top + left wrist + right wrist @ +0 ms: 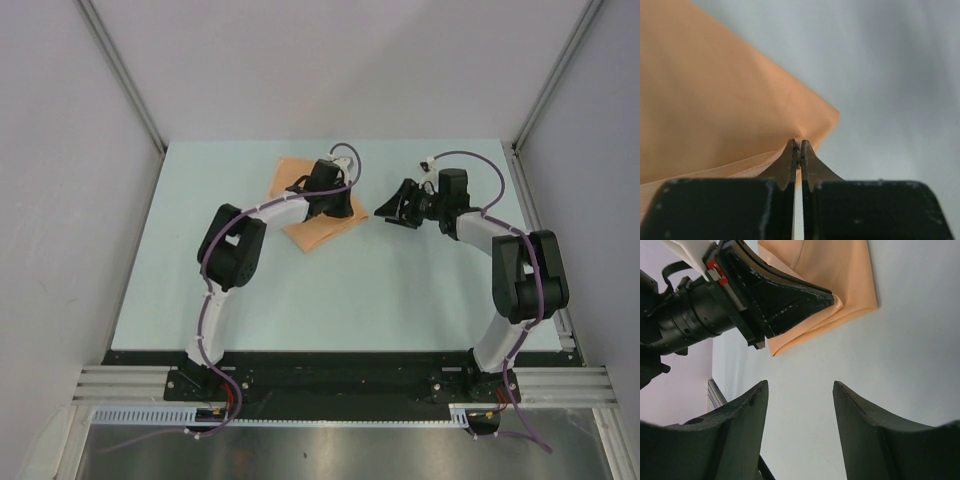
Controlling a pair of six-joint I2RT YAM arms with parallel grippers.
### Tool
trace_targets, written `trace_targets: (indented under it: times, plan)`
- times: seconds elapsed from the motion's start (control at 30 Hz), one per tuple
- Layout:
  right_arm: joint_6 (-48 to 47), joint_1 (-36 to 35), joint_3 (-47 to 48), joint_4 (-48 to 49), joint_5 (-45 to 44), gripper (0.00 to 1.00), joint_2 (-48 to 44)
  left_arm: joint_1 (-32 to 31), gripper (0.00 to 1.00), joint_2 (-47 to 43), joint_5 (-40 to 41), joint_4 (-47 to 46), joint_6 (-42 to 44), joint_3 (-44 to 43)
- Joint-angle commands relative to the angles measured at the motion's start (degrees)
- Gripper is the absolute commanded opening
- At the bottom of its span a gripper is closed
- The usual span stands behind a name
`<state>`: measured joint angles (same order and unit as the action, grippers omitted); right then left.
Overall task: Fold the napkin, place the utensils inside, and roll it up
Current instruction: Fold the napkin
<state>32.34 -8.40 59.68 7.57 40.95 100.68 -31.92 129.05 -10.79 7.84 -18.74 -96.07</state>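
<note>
The peach-orange napkin [312,228] lies folded on the pale table, towards the back and left of centre, partly under my left arm. My left gripper [335,200] is shut on a fold of the napkin [715,100], its fingertips [792,150] pinching the cloth at a raised edge near a corner. The right wrist view shows the left gripper [827,297] from the side, clamped on the napkin [840,270]. My right gripper [395,212] hangs open to the right of the napkin, with only bare table between its fingers [755,400]. No utensils are in view.
The pale mint table [380,300] is walled by grey panels at the back and sides, with metal rails at the left and right edges. A black strip and the arm bases run along the near edge.
</note>
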Motion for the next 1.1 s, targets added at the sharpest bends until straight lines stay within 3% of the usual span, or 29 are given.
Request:
trace_targets:
  times: [0.0, 0.07, 0.1, 0.2, 0.3, 0.63, 0.8, 1.07]
  plan:
    - [-0.17, 0.32, 2.1, 1.3, 0.98, 0.6, 0.3, -1.39, 0.06, 0.76, -3.26, 1.3, 2.92, -2.8]
    - [-0.52, 0.32, 2.63, 0.96, 0.89, 0.6, 0.13, -1.48, 0.3, 0.06, -3.98, 2.35, 2.84, -3.07]
    - [-0.69, 0.32, 2.9, 0.69, 0.63, 0.6, 0.21, -1.48, 0.56, -0.55, -3.37, 2.62, 2.66, -2.89]
    - [-1.49, 0.32, 4.56, -0.36, 0.36, 0.6, 0.39, -1.48, 0.77, -5.2, -0.65, 2.54, 2.57, -0.96]
    - [-1.93, 0.32, 6.23, -0.98, 0.18, 0.6, 1.27, -1.04, 0.91, -10.65, 1.99, 2.45, 2.75, 1.06]
    - [-5.79, -2.58, 15.02, -5.89, -1.04, 0.6, 8.11, 9.14, 0.98, -24.36, 4.54, 0.78, -2.0, 15.11]
    - [-11.49, -5.83, 22.75, -11.68, -2.28, 0.6, 13.21, 14.78, 0.97, -24.47, 7.52, 3.06, -4.28, 18.81]
    - [-19.68, -9.88, 41.99, -26.46, -12.03, 0.6, 25.86, 20.49, 0.81, -19.02, 10.7, 4.29, -6.31, 18.55]
